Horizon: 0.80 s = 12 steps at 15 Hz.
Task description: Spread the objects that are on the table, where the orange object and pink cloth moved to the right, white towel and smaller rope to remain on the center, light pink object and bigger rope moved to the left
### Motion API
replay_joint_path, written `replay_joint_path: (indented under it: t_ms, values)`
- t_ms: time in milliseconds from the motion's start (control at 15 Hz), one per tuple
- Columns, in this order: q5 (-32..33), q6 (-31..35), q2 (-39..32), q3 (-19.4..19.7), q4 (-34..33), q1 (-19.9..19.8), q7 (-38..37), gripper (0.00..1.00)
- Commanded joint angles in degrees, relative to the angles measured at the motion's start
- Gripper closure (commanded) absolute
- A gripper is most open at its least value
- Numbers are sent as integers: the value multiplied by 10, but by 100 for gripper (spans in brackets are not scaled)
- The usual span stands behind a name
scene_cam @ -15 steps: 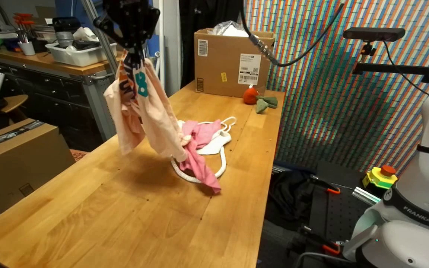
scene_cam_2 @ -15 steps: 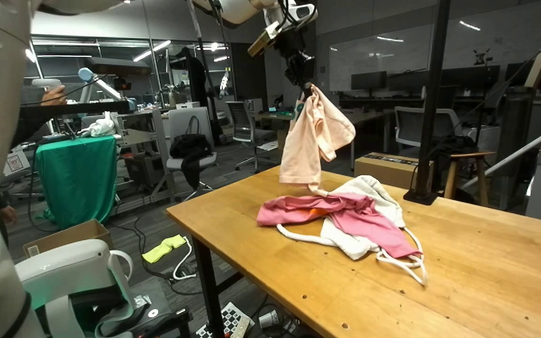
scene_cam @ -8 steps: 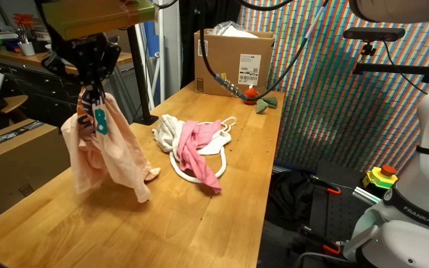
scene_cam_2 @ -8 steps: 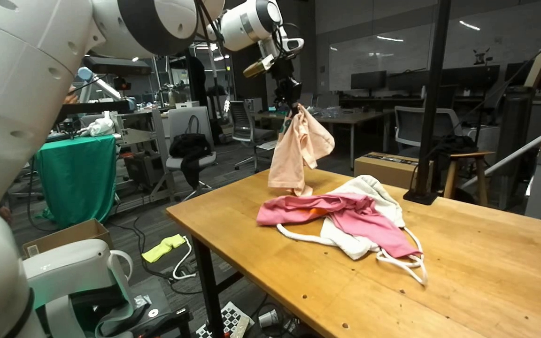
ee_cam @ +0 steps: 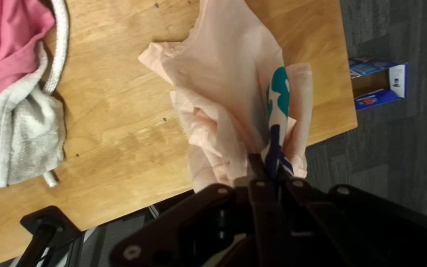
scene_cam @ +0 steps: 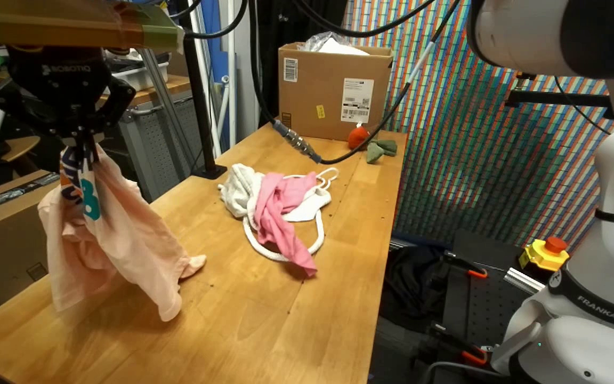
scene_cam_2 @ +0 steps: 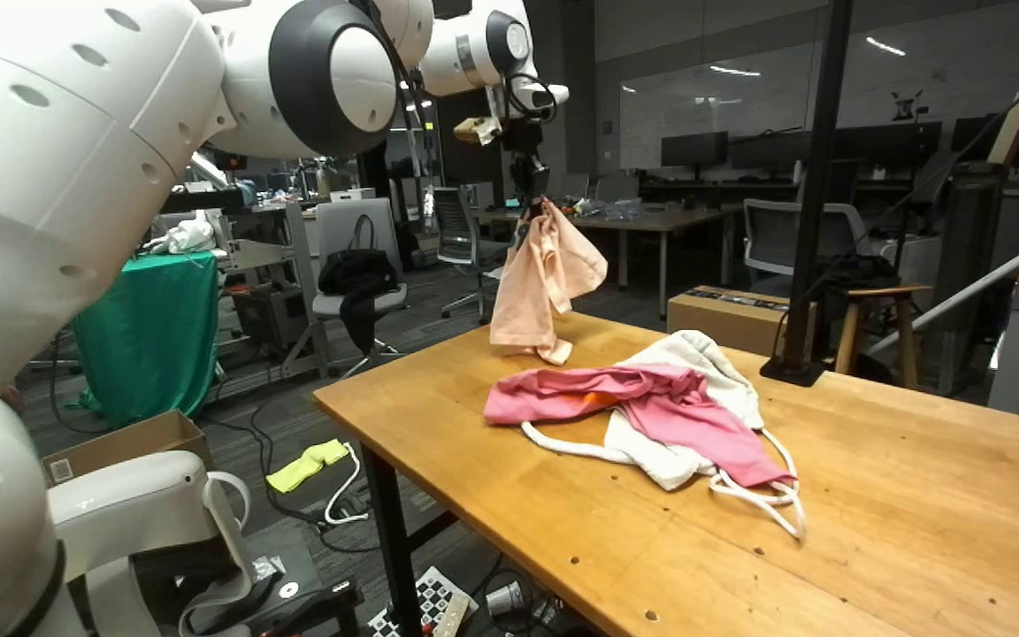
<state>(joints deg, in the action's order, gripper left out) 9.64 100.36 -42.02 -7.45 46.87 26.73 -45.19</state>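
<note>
My gripper [scene_cam: 86,152] is shut on the light pink cloth [scene_cam: 126,234], which has teal and dark blue print. The cloth hangs over the table end; I cannot tell if its hem touches the wood. In the wrist view the cloth [ee_cam: 228,63] hangs from the fingertips. The pink cloth [scene_cam_2: 695,425] lies across the white towel [scene_cam_2: 708,367] mid-table. A thick white rope [scene_cam: 251,242] loops out beneath them, and a thinner white cord [scene_cam_2: 766,509] sticks out. An orange patch [scene_cam_2: 598,400] shows on the pink cloth. An orange-red object [scene_cam: 358,137] with green pieces lies at the far end.
A cardboard box [scene_cam: 333,85] stands at the table's far end. A black post [scene_cam_2: 815,177] is fixed to the table edge, its base [ee_cam: 50,222] showing in the wrist view. An arm cable [scene_cam: 299,144] hangs over the table. The floor lies beyond the table edges.
My gripper has carried the light pink cloth away from the pile toward the table end and lowered it. The cloth stays gripped. The pile and orange-red object have not moved.
</note>
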Motion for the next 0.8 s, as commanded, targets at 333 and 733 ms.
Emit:
replay_joint_path:
  t_ms: [333, 733]
  values:
    - [-31, 38, -77, 3, -101, 8, -138, 96]
    - [-18, 19, -93, 4, -105, 12, -132, 60]
